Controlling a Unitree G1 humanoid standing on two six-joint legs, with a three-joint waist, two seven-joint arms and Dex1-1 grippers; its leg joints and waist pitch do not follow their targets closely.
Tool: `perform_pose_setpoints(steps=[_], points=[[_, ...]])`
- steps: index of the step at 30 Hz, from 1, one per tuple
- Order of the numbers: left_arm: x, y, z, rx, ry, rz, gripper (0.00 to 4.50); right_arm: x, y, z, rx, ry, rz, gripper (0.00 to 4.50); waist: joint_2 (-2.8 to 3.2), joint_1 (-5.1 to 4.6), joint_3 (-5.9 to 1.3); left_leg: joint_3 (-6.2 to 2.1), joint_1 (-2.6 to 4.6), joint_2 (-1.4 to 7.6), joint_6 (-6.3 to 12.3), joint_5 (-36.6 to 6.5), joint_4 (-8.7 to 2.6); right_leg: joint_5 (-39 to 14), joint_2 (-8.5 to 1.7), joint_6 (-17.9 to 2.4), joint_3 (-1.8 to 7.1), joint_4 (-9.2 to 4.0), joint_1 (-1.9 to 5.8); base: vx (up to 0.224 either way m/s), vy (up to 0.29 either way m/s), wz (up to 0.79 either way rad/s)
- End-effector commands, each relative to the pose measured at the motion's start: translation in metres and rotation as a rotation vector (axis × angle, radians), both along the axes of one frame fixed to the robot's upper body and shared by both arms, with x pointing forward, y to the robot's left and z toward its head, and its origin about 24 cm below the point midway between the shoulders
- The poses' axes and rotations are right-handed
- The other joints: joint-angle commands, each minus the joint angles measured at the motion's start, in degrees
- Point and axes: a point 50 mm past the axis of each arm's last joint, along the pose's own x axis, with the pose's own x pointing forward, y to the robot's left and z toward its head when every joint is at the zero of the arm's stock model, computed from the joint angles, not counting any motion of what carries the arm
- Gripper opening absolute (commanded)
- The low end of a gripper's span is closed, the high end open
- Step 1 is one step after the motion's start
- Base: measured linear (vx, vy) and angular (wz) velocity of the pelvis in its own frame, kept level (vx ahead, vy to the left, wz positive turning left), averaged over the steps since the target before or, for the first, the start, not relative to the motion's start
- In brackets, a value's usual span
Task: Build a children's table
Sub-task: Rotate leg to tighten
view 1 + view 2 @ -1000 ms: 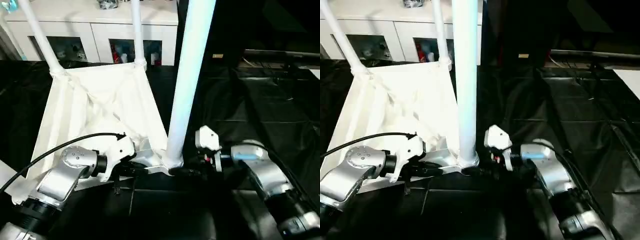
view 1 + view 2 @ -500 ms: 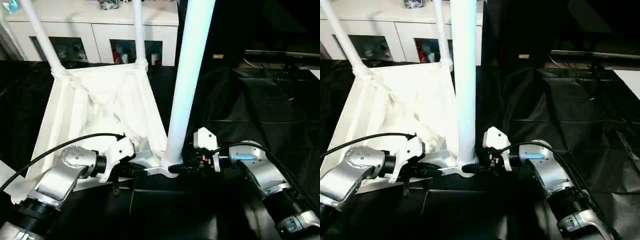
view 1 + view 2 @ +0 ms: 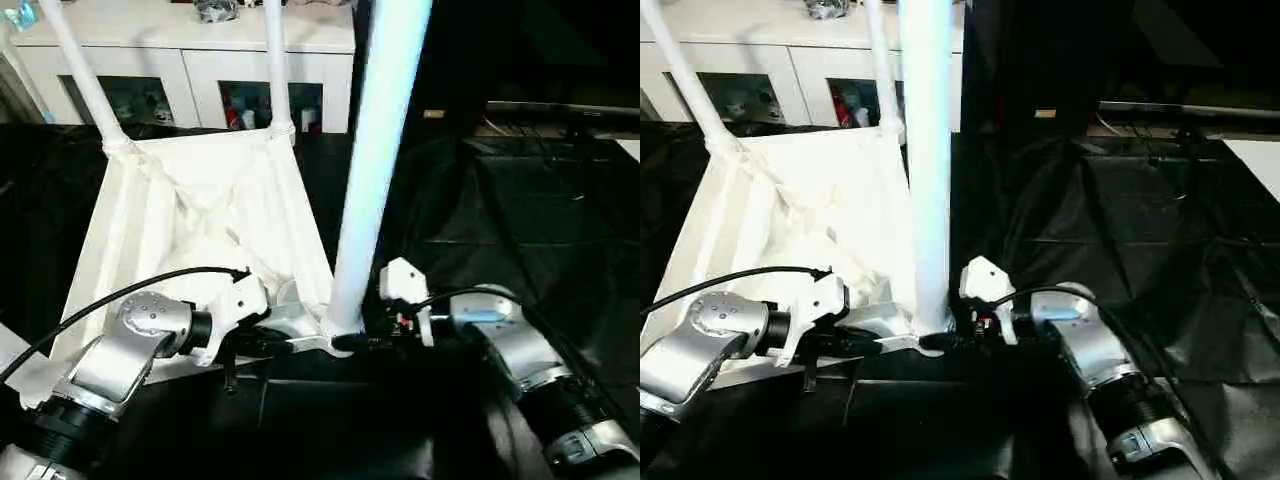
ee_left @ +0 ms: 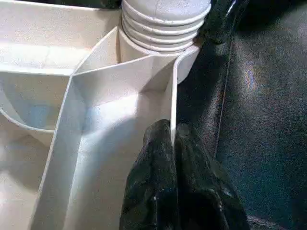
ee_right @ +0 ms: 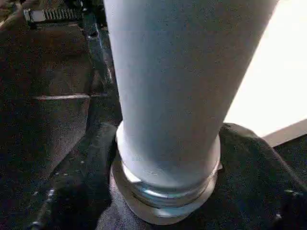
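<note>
The white tabletop (image 3: 200, 210) lies underside up on black cloth. Two thin legs (image 3: 85, 80) (image 3: 275, 70) stand in its far corner sockets. A third leg (image 3: 375, 150) stands upright in the near right socket (image 4: 163, 24). My left gripper (image 3: 290, 345) (image 4: 172, 139) is shut on the tabletop's thin rim wall just beside that socket. From the right, my right gripper (image 3: 352, 342) (image 5: 168, 143) reaches the foot of the near leg. One black finger (image 5: 81, 191) lies against each side of its ribbed collar.
A white cabinet (image 3: 200, 60) with glass doors stands behind the tabletop. Crinkled black cloth (image 3: 500, 220) covers the surface to the right and front. A black cable (image 3: 120, 295) runs over my left forearm.
My right gripper has slid left, closer in around the foot of the near leg. My left gripper still holds the same spot on the rim.
</note>
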Motion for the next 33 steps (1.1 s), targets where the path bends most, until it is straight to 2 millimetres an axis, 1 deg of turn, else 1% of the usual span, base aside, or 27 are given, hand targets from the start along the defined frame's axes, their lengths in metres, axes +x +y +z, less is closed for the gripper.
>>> perform_pose_setpoints(steps=[1, 2, 4, 7, 8, 9, 11, 16, 17, 23, 27, 28, 30, 31, 32, 33], points=[[-0.01, 0.001, -0.015, 0.035, 0.096, -0.028, 0.0, 0.003, 0.001, 0.003, 0.002, -0.003, -0.012, 3.51, 0.75, 0.43, -3.47, -0.62, -0.22, 2.41, 4.67, -2.29, -3.61, 4.26, -4.1, -17.92, 2.36, -2.63, 3.83, 0.0, 0.0, 0.0], [-0.01, 0.001, -0.015, 0.036, 0.097, -0.029, 0.0, 0.004, 0.002, 0.004, 0.011, -0.003, -0.017, 3.51, 1.16, 0.47, -3.45, -0.66, -0.23, 2.39, 4.63, -2.51, -3.61, 4.03, -4.14, -17.96, 2.35, -2.63, 3.81, 0.0, 0.0, 0.0], [-0.01, 0.001, -0.015, 0.037, 0.098, -0.03, 0.0, 0.004, 0.002, 0.004, 0.015, -0.004, -0.02, 3.51, 0.9, 0.44, -3.47, -0.61, -0.24, 2.4, 4.48, -2.9, -3.62, 3.68, -4.14, -17.92, 2.35, -2.72, 3.88, 0.0, 0.0, 0.0], [-0.01, 0.001, -0.015, 0.039, 0.106, -0.035, 0.0, 0.005, 0.003, 0.005, 0.034, -0.001, -0.025, 3.51, 1.0, 0.46, -3.46, -0.61, -0.22, 2.42, 4.26, -3.18, -3.65, 2.94, -4.15, -17.76, 2.36, -2.77, 3.84, 0.0, 0.0, 0.0], [-0.01, 0.001, -0.015, 0.04, 0.104, -0.036, 0.0, 0.004, 0.003, 0.006, 0.039, 0.001, -0.025, 3.35, 1.01, 0.46, -3.48, -0.62, -0.22, 2.4, 4.23, -3.13, -3.65, 2.95, -4.1, -17.71, 2.35, -2.75, 3.85, 0.0, 0.0, 0.0], [-0.01, 0.001, -0.015, 0.039, 0.105, -0.036, 0.0, 0.004, 0.003, 0.006, 0.04, 0.002, -0.024, 3.35, 1.07, 0.5, -3.48, -0.62, -0.19, 2.42, 4.24, -3.11, -3.65, 2.99, -4.1, -17.72, 2.34, -2.76, 3.82, 0.0, 0.0, 0.0], [-0.01, 0.001, -0.015, 0.039, 0.107, -0.037, 0.0, 0.004, 0.003, 0.005, 0.04, 0.006, -0.02, 3.07, 1.2, 0.57, -3.5, -0.64, -0.17, 2.45, 4.21, -3.15, -3.65, 3.12, -4.1, -17.71, 2.32, -2.71, 3.78, 0.0, 0.0, 0.0], [-0.011, 0.001, -0.016, 0.042, 0.111, -0.04, 0.0, 0.003, 0.004, 0.004, 0.041, 0.014, -0.015, 2.73, 1.13, 0.63, -3.57, -0.62, -0.2, 2.38, 4.07, -3.02, -3.61, 3.52, -4.12, -17.66, 2.34, -2.69, 3.86, 0.0, 0.0, 0.0], [-0.011, 0.001, -0.016, 0.044, 0.112, -0.039, 0.0, 0.002, 0.005, 0.003, 0.04, 0.018, -0.013, 2.71, 1.06, 0.6, -3.54, -0.62, -0.25, 2.37, 4.19, -2.87, -3.61, 3.74, -4.09, -17.69, 2.34, -2.68, 3.87, 0.0, 0.0, 0.0], [-0.011, 0.002, -0.016, 0.046, 0.116, -0.038, 0.0, 0.001, 0.006, 0.003, 0.045, 0.027, -0.003, 2.67, 1.13, 0.6, -3.55, -0.65, -0.24, 2.39, 4.3, -2.66, -3.61, 3.75, -4.05, -17.66, 2.29, -2.65, 3.83, 0.0, 0.0, 0.0], [-0.01, -0.003, -0.018, 0.044, 0.087, -0.023, 0.0, 0.004, 0.009, 0.001, 0.075, 0.028, -0.082, 2.66, 1.09, 0.57, -3.48, -0.64, -0.25, 2.4, 4.0, -3.41, -3.68, 2.35, -4.12, -17.44, 2.31, -2.8, 3.83, 0.0, 0.0, 0.0], [-0.008, -0.007, -0.019, 0.041, 0.075, -0.007, 0.0, 0.004, 0.012, -0.002, 0.086, 0.036, -0.115, 2.66, 1.07, 0.49, -3.4, -0.6, -0.21, 2.41, 3.74, -3.79, -3.73, 1.64, -4.11, -17.26, 2.36, -2.92, 3.73, 0.0, 0.0, 0.0], [-0.005, -0.014, -0.022, 0.035, 0.061, 0.013, 0.0, 0.005, 0.019, -0.006, 0.121, 0.044, -0.202, 2.66, 1.08, 0.47, -3.17, -0.62, -0.15, 2.38, 2.92, -5.42, -3.92, -1.37, -4.17, -16.57, 2.39, -3.32, 3.68, 0.0, 0.0, 0.0], [-0.005, -0.015, -0.023, 0.035, 0.06, 0.014, 0.0, 0.005, 0.02, -0.007, 0.127, 0.046, -0.216, 2.66, 1.12, 0.34, -3.01, -0.7, -0.24, 2.26, 2.08, -6.68, -4.12, -4.6, -4.23, -15.69, 2.38, -3.64, 3.81, 0.0, 0.0, 0.0], [-0.003, -0.022, -0.025, 0.029, 0.054, 0.034, 0.0, 0.006, 0.025, -0.01, 0.152, 0.059, -0.276, 2.66, 1.05, 0.15, -2.88, -0.74, -0.18, 2.25, 1.25, -8.41, -4.29, -8.3, -4.24, -14.68, 2.39, -3.98, 3.77, 0.0, 0.0, 0.0], [-0.003, -0.022, -0.025, 0.029, 0.054, 0.034, 0.0, 0.006, 0.025, -0.01, 0.152, 0.059, -0.276, 2.66, 1.03, -0.01, -2.7, -0.73, -0.17, 2.24, 0.94, -9.55, -4.41, -10.45, -4.22, -14.12, 2.45, -4.2, 3.72, 0.0, 0.0, 0.0]])
